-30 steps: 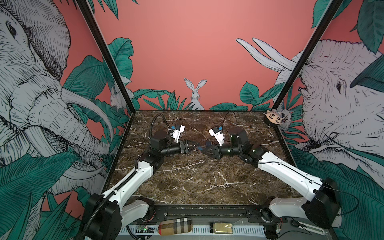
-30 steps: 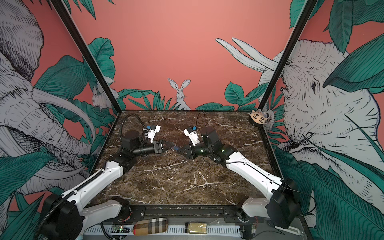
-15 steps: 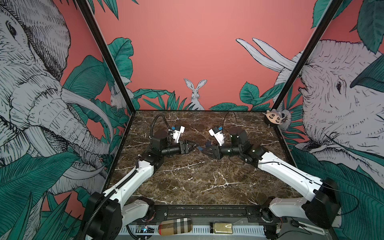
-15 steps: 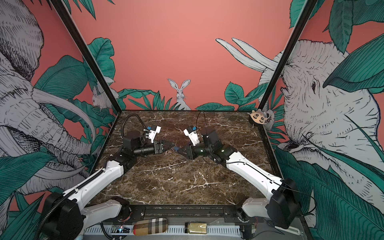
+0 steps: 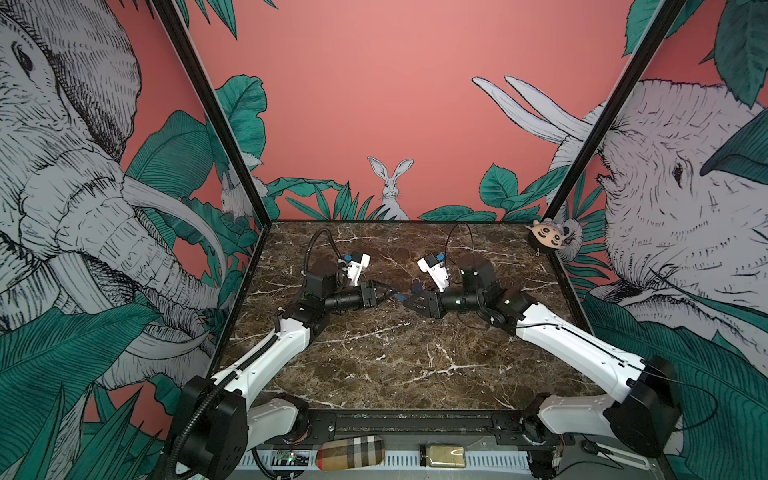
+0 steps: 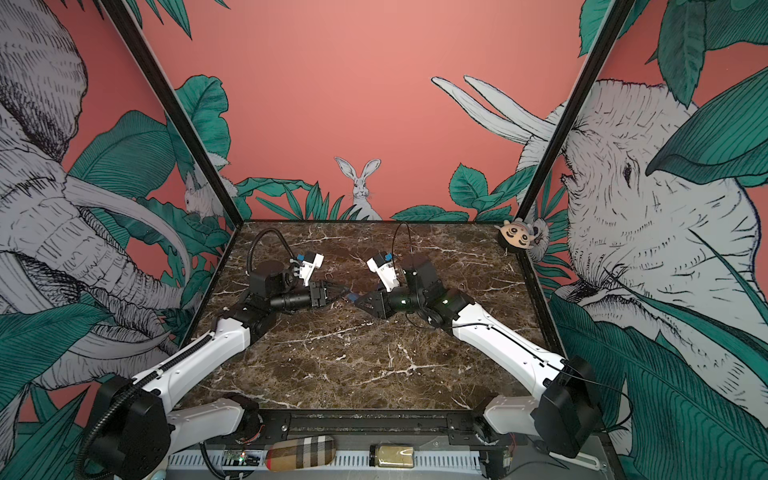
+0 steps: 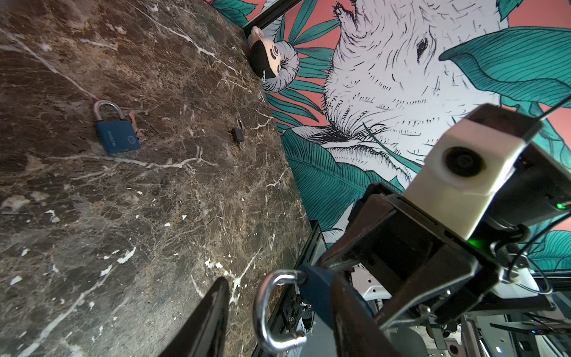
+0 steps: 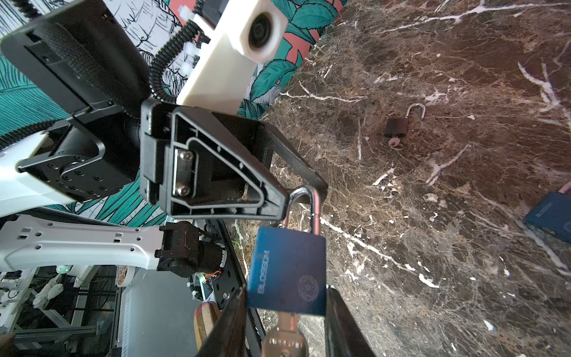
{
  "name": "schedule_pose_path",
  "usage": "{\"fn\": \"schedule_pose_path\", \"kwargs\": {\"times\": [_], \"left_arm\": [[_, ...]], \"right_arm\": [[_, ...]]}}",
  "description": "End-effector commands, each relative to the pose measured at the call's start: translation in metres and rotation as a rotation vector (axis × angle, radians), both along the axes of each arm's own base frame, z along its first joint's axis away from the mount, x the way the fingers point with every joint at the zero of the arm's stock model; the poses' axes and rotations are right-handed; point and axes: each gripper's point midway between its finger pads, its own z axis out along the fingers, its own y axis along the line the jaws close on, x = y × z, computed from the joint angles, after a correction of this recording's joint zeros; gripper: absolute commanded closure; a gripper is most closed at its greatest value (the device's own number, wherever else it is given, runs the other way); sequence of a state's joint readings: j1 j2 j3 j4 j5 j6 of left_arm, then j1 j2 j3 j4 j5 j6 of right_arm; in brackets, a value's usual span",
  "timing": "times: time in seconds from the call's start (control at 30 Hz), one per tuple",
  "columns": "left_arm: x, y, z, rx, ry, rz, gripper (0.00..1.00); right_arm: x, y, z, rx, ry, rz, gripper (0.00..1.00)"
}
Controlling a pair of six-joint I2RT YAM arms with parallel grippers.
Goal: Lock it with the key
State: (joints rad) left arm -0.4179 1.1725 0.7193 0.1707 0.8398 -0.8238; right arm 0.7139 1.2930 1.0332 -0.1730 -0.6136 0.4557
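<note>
A blue padlock (image 8: pixel 287 269) hangs above the table's middle, seen in both top views (image 5: pixel 400 297) (image 6: pixel 351 296). My right gripper (image 8: pixel 286 292) is shut on its body, one finger on each side. A brass-coloured key (image 8: pixel 285 337) sticks out of the body's underside between those fingers. The steel shackle (image 7: pixel 262 309) points at my left gripper (image 7: pixel 278 278); in the left wrist view one end of it looks free. The left jaws stand apart around the shackle, with a gap between one finger (image 7: pixel 213 309) and the steel. The grippers meet tip to tip (image 5: pixel 390 291) (image 5: pixel 409 301).
A second blue padlock (image 7: pixel 117 136) (image 8: pixel 553 213) lies on the marble. A small black padlock (image 8: pixel 397 126) (image 7: pixel 238 136) lies farther off, shackle open, key in it. A plush toy (image 5: pixel 548 237) sits in the far right corner. A plaid case (image 5: pixel 351 453) and a jar (image 5: pixel 442 456) lie beyond the near edge.
The left gripper's jaws have narrowed around the shackle. The right arm and the padlock in it have stayed where they were.
</note>
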Motion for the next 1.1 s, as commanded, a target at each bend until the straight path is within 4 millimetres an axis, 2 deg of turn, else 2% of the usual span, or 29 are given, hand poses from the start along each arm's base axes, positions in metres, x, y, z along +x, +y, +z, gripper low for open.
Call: {"fn": "schedule_pose_path", "kwargs": {"times": [0.0,0.3,1.07], "left_arm": [[0.001,-0.001,0.018,-0.036,-0.03,-0.011,0.5],[0.004,-0.002,0.021,-0.062,-0.001,0.011,0.55],[0.011,0.0,0.002,-0.091,0.091,0.074,0.6]], "right_arm": [[0.004,0.003,0.02,0.047,-0.074,0.009,0.87],[0.005,0.003,0.019,0.041,-0.077,0.002,0.87],[0.011,0.002,0.017,0.019,-0.099,-0.019,0.87]]}}
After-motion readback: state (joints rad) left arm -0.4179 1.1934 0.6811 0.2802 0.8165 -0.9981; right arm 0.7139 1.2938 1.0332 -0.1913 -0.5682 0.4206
